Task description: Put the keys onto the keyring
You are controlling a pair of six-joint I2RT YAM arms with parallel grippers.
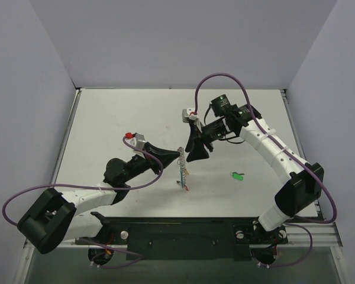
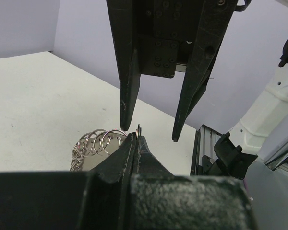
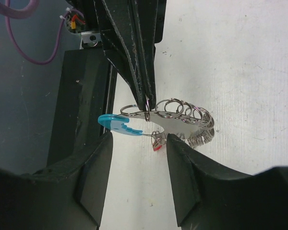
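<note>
Pale lavender walls (image 1: 177, 41) enclose a white table (image 1: 118, 112), with both arms reaching toward its middle. The left gripper (image 1: 178, 158) has its two fingers pressed together on the keyring (image 1: 181, 164), pinching one of its small wire loops at the very tips. The left wrist view shows this closely: the fingertips (image 2: 137, 140) meet on a thin ring, and the other silvery loops (image 2: 98, 143) fan out to the left, well above the tabletop.

The right gripper (image 1: 197, 157) points mostly sideways, tilted somewhat down, just beside the keyring, its fingers standing apart and gripping nothing. From the left wrist camera it hangs directly over the pinched loop, one finger (image 2: 125, 108) on either side, without touching it. In the right wrist view the keyring (image 3: 182, 117) curves across the gap between the gripper's own fingers (image 3: 103, 163). A light-blue segment (image 3: 116, 122) is at its left end and a small red piece (image 3: 157, 147) dangles below.

One green key (image 1: 236, 176) lies flat on the table, well apart from the keyring, to the right.
</note>
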